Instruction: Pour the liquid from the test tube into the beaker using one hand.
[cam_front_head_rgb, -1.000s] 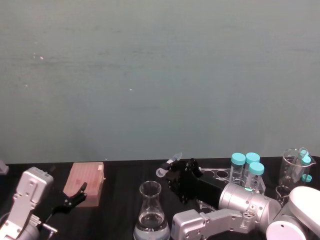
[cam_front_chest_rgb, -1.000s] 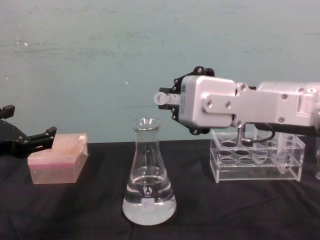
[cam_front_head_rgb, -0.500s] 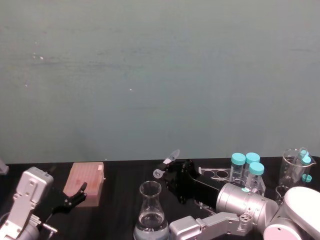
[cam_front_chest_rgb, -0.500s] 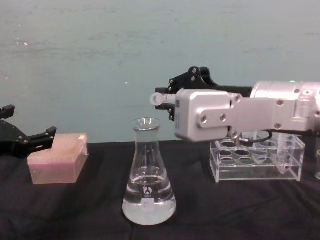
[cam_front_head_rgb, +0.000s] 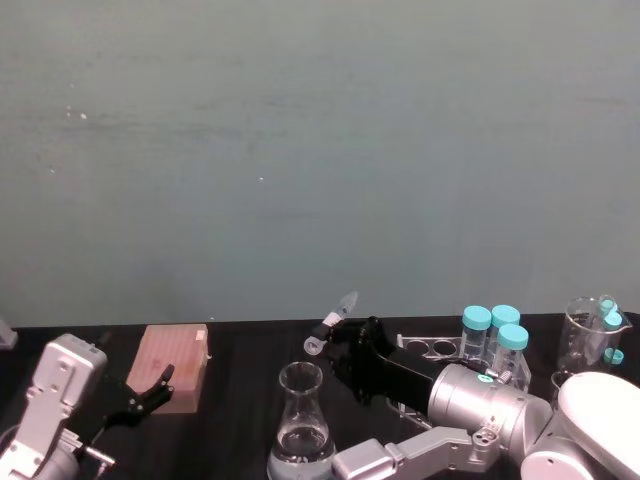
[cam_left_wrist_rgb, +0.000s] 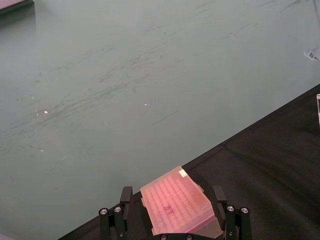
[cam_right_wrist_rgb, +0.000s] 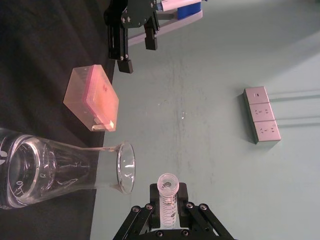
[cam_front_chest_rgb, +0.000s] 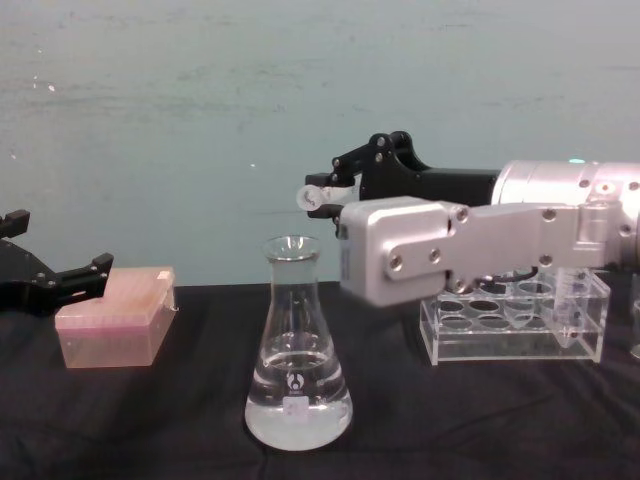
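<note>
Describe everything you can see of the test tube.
The test tube is a slim clear plastic tube with a flared open rim, no cap, and faint marks along its side. The right tool grips its body, holding it tipped near level, mouth above the beaker lip, not touching. Whether liquid is inside cannot be told.

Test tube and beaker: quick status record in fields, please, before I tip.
test tube: tilted, gripped by the right pincer, rim above the right edge of the beaker mouth, not touching
beaker: upright, clear liquid in its base
stream: none visible
left pincer: open, idle beside the pink box
tube rack: right of the beaker, apart
</note>
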